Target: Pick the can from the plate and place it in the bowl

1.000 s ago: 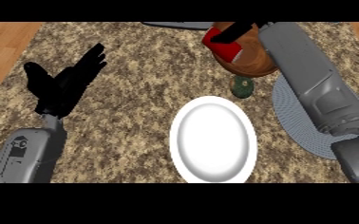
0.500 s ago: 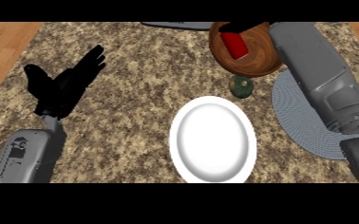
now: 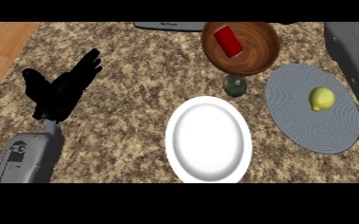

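Your left hand [image 3: 61, 91] rested open at the view's left, fingers straight and pointing up, thumb spread, on its grey forearm [image 3: 29, 157] rising from the lower edge. Of your right arm [image 3: 344, 47], only grey forearm showed at the right edge.

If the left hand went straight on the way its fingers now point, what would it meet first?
Probably nothing soon. The left hand is open, fingers aimed up and right over bare counter. That line heads toward the grey object at the top edge, left of the bowl. Height is unclear, so it might pass above.
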You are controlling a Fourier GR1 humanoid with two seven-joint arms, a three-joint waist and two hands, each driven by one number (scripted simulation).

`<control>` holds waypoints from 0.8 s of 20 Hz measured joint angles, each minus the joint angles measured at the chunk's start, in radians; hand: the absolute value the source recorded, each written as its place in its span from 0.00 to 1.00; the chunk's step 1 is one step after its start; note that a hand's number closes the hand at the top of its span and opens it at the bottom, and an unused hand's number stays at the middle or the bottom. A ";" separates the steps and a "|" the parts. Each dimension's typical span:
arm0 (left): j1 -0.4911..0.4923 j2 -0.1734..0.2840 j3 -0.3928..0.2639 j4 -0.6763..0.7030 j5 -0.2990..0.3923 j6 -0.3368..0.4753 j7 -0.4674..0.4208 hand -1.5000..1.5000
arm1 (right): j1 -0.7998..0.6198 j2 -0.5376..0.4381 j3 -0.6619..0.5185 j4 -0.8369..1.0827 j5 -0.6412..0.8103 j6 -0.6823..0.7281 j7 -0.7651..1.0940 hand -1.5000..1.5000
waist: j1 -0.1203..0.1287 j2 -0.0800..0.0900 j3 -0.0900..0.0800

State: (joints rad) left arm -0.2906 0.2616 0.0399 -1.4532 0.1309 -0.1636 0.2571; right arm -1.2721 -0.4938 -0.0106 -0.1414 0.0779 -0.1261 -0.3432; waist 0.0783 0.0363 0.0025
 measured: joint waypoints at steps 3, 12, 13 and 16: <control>0.013 0.007 0.014 -0.002 0.010 -0.003 0.008 0.50 | 0.044 -0.055 -0.012 -0.021 -0.010 0.096 -0.105 0.00 | -0.018 -0.009 0.000; 0.064 0.013 0.035 -0.034 0.009 0.006 0.021 0.50 | 0.158 -0.199 -0.068 -0.083 -0.073 0.448 -0.318 0.00 | -0.063 -0.031 -0.001; 0.073 0.014 0.036 -0.045 0.006 0.009 0.021 0.50 | 0.180 -0.213 -0.075 -0.089 -0.084 0.496 -0.337 0.00 | -0.066 -0.033 -0.001; 0.089 0.020 0.044 -0.057 0.011 0.003 0.024 0.50 | 0.245 -0.259 -0.101 -0.111 -0.123 0.606 -0.346 1.00 | -0.079 -0.037 -0.002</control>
State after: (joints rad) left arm -0.2021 0.2820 0.0837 -1.5106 0.1424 -0.1611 0.2812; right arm -1.0267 -0.7529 -0.1115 -0.2519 -0.0451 0.4798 -0.6896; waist -0.0006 -0.0008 0.0008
